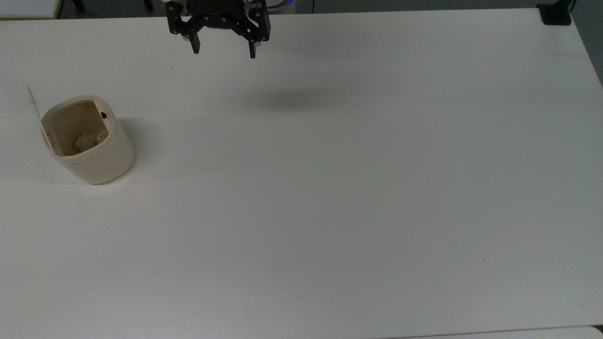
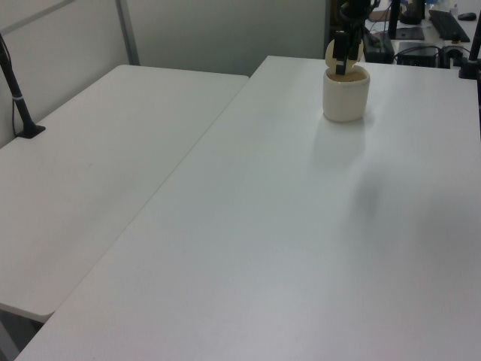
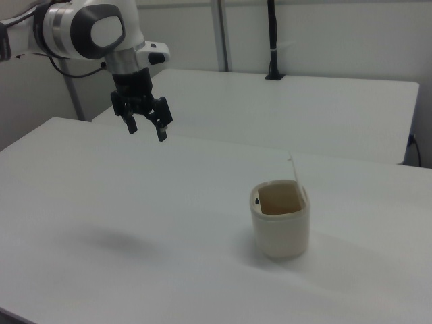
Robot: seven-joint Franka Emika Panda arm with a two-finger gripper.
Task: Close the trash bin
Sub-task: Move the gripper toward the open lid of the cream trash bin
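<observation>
- I see my pincer (image 1: 223, 49) hanging in the air above the white surface (image 1: 330, 197), near the far edge at the top of the top view; its two black fingers (image 1: 195, 44) stand well apart with nothing between them.
- In the right view the pincer (image 3: 146, 130) points downward from the white arm (image 3: 88, 30), high above the surface (image 3: 101, 202), and a soft shadow (image 3: 111, 239) lies below it.
- The trash bin (image 1: 94, 150) stands upright on the surface toward the top view's left, well apart from the pincer.
- Its thin lid (image 1: 33, 100) is open, standing nearly upright at the rim on the top view's left side of the bin.
- A small black latch button (image 1: 103, 115) sits just inside the rim on the side opposite the lid.
- I can make out some pale crumpled scraps (image 1: 87, 140) at the bottom of the bin.
- In the right view the trash bin (image 3: 281, 223) is at the right view's centre right, its lid (image 3: 295, 170) rising as a thin edge-on line from the right-hand rim.
- In the left view the trash bin (image 2: 346, 96) stands at the far end of the surface (image 2: 301, 226), with the round lid (image 2: 331, 51) upright behind it.
- A second white table (image 3: 304, 101) stands beyond the surface in the right view.
</observation>
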